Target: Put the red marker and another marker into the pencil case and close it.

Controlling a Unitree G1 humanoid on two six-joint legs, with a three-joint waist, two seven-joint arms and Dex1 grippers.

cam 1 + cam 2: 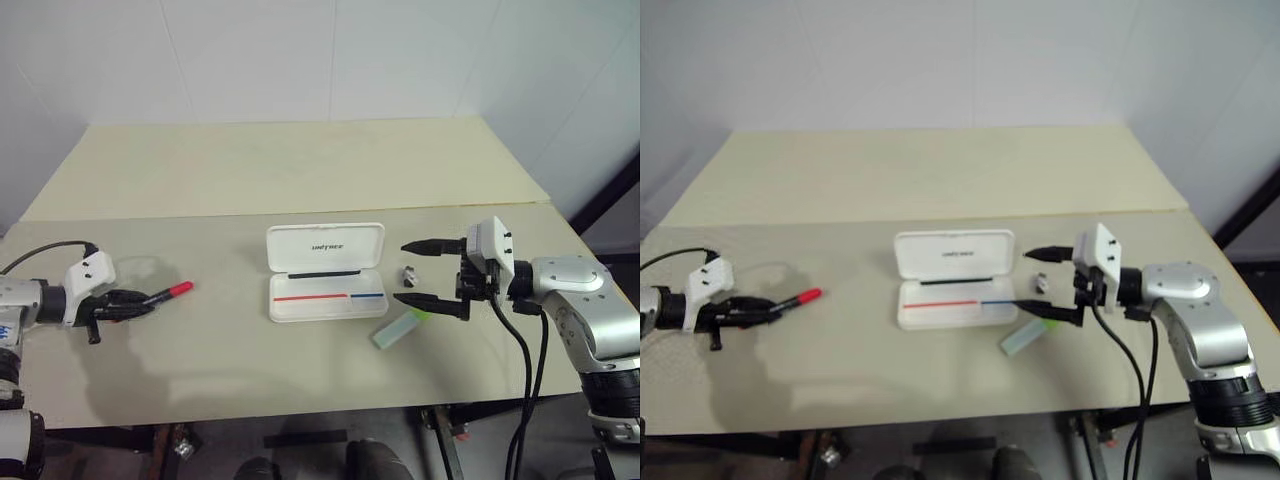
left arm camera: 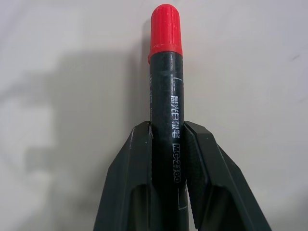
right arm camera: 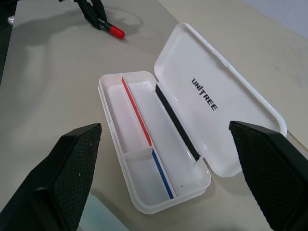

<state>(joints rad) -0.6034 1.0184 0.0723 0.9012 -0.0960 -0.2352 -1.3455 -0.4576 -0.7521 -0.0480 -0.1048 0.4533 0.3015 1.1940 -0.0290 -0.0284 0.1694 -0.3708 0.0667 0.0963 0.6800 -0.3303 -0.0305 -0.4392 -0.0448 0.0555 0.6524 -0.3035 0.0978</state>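
Over on the far left of the table [image 1: 250, 170], the left gripper [image 1: 135, 303] has its two black fingers [image 2: 132, 168] pinched tight on the red marker [image 1: 168, 293]. They clamp the black barrel from both sides, and the red end sticks out past the fingertips, pointing toward the middle of the table. From the head camera I honestly can't tell if the marker is lifted or just touching the tabletop.

Moving to the middle, the pencil case [image 1: 325, 296] sits wide open, well apart from that marker. Its lid is flipped back flat on the far side with the dark logo facing up, and the tray on the near side shows the thin red and blue stripe. Both compartments look bare.

Just right of the case there's a small dark-and-silver clip [image 1: 408, 273] lying on the table. Closer to the front edge, near the case's right corner, is the pale green marker [image 1: 399, 328], lying at a slant with its lime cap on the far end.

At the right, the right gripper [image 1: 422, 272] is spread wide, holding nothing. It points left toward the open case, with the clip between its fingers and the green marker just below its near finger.
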